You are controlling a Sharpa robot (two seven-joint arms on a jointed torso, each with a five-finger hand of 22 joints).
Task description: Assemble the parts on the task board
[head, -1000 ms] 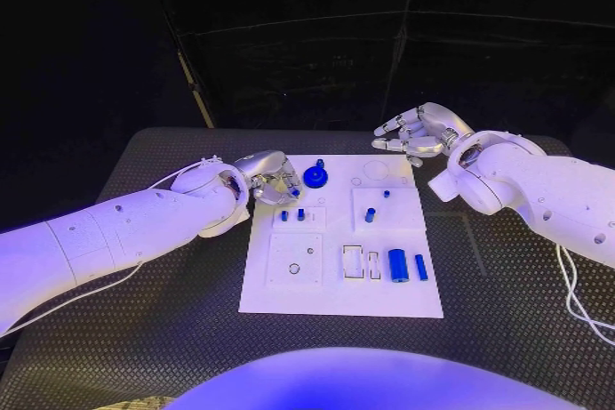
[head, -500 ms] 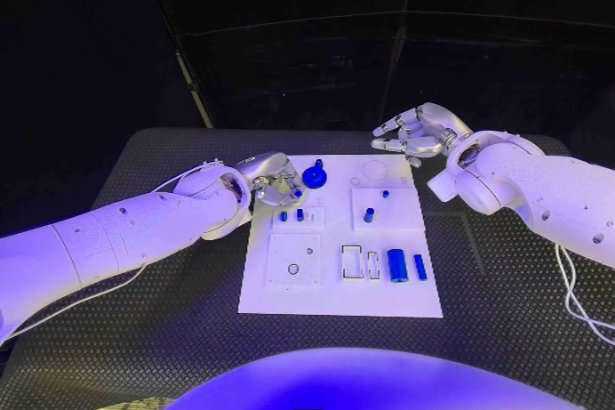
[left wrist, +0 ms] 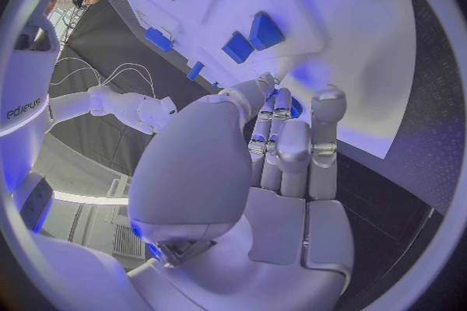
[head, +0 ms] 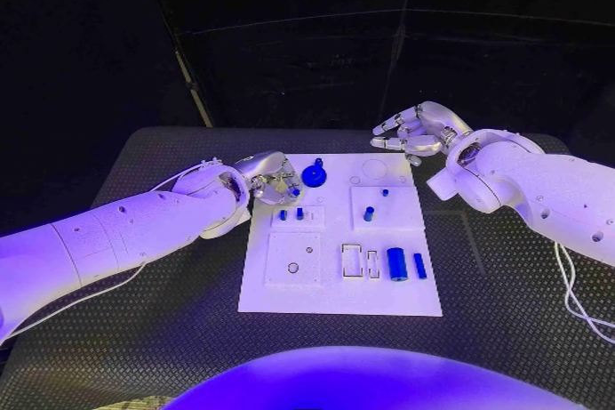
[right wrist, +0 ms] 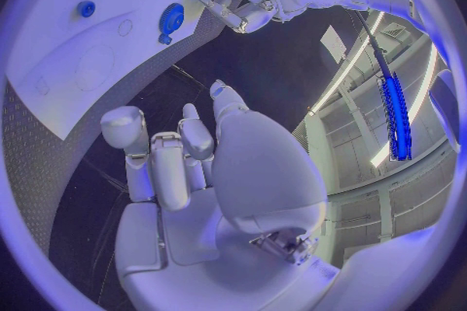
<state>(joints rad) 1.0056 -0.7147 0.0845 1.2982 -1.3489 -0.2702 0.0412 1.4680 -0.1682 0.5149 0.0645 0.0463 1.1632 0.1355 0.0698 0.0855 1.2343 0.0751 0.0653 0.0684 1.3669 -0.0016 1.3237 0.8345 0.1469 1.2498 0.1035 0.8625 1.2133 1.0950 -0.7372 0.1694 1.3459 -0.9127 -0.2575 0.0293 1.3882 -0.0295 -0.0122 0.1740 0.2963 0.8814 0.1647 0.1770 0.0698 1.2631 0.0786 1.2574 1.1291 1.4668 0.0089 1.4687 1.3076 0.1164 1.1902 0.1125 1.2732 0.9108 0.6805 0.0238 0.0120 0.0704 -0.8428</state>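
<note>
At the left of the head view, the left robot hand (head: 272, 180) sits over the upper-left edge of the white rectangular task board (head: 336, 299) on the black textured desk (head: 154, 330); its fingers curl inward, though whether they hold anything cannot be told. Just right of it lies a blue round gear-like part (head: 314, 176). Lower on the board stands a blue cylinder part (head: 396, 264). At upper right, the right robot hand (head: 418, 132) hovers beyond the board's top-right corner, fingers loosely apart, grasping nothing.
</note>
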